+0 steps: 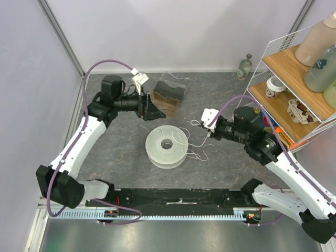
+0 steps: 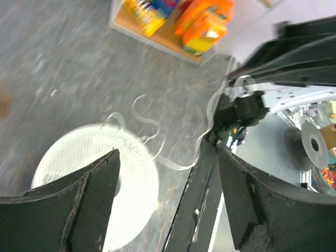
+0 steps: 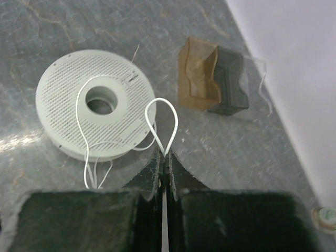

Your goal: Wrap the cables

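A white perforated spool (image 1: 167,146) lies flat mid-table. The thin white cable (image 1: 197,142) curls loosely from the spool's right side toward my right gripper (image 1: 206,126). In the right wrist view that gripper (image 3: 164,156) is shut on the cable (image 3: 176,123), which forms a teardrop loop just past the fingertips; another strand arcs over the spool (image 3: 89,105). My left gripper (image 1: 152,107) hangs behind the spool, open and empty. Its wrist view shows its gripper (image 2: 168,205) with jaws wide apart above the spool (image 2: 131,178), with the cable (image 2: 173,165) running toward the right arm (image 2: 252,110).
A brown and black open box stands at the back, also shown in the right wrist view (image 3: 210,81). A wire shelf (image 1: 294,89) with bottles and packets stands at the right. A small glass bottle (image 1: 244,66) is by the back wall.
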### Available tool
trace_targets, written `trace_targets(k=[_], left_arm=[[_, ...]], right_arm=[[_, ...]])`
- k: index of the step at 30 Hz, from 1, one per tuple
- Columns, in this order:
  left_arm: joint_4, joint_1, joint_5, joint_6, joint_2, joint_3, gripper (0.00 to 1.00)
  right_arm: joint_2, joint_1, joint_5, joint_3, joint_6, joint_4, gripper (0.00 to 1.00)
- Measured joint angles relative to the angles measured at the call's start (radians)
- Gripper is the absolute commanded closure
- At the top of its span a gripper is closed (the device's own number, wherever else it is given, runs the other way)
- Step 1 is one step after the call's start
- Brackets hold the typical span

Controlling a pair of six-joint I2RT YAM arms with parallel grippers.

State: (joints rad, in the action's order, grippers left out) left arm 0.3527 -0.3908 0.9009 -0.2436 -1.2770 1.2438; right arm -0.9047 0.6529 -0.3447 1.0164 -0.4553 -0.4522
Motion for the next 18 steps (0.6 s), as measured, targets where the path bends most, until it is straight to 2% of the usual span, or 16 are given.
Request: trace_targets(k=[4,8,12,18], left_arm=[[0.236,0.169,0.043,0.179,-0.077,0.0,0.21],[0.371,0.227,0.048,0.31,-0.194,-0.034,0.28],[0.423,0.235,0.053,0.364,-0.308,-0.089,0.3],[0.373,0.24,0.031,0.367,-0.412,-0.147,0.32]], right_arm=[[0.055,0.0,0.016,-0.045,0.046,-0.06,1.0],[0.097,0.0,0.039,-0.07,0.095,-0.107,1.0],[0.108,0.0,0.072,-0.077,0.151,-0.113,1.0],[0.105,-0.002,0.131,-0.079,0.207,-0.119,1.0]])
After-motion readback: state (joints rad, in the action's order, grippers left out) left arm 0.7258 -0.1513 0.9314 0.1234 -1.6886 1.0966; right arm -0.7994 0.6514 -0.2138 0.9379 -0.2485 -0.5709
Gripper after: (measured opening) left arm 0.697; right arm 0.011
